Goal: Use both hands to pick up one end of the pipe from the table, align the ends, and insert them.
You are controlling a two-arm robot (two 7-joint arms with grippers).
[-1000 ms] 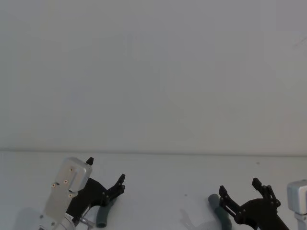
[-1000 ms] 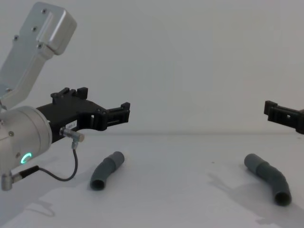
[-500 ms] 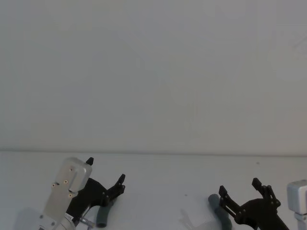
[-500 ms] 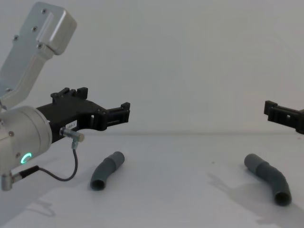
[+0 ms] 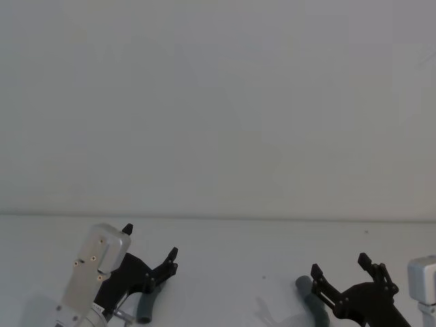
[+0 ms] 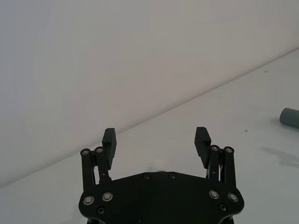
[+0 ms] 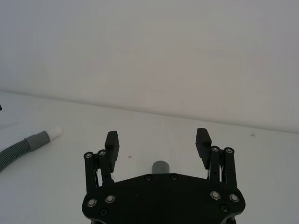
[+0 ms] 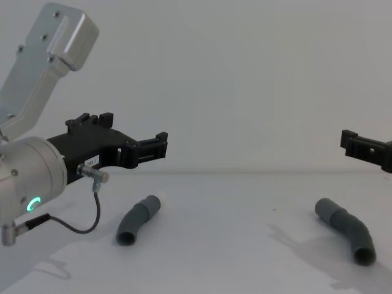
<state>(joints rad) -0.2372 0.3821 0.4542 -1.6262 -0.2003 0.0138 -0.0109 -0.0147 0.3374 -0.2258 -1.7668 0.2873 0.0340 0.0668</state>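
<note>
Two bent grey pieces of the pipe lie apart on the white table (image 8: 233,251). The left piece (image 8: 138,219) rests below my left gripper (image 8: 131,131), which hovers open above it with nothing between its fingers. The right wrist view shows this piece (image 7: 25,143) ending in a narrow white tip (image 7: 55,132). The right piece (image 8: 346,229) lies under my right gripper (image 8: 354,144). That gripper (image 7: 157,137) is open, and the piece's smooth grey cuff (image 7: 161,166) sits beneath the gap between its fingers. From the head, both grippers (image 5: 151,244) (image 5: 339,267) sit low over their pieces (image 5: 144,310) (image 5: 306,294).
A plain pale wall (image 8: 245,79) rises behind the table's far edge. White tabletop stretches between the two hose pieces. The right piece's end (image 6: 289,116) shows far off in the left wrist view.
</note>
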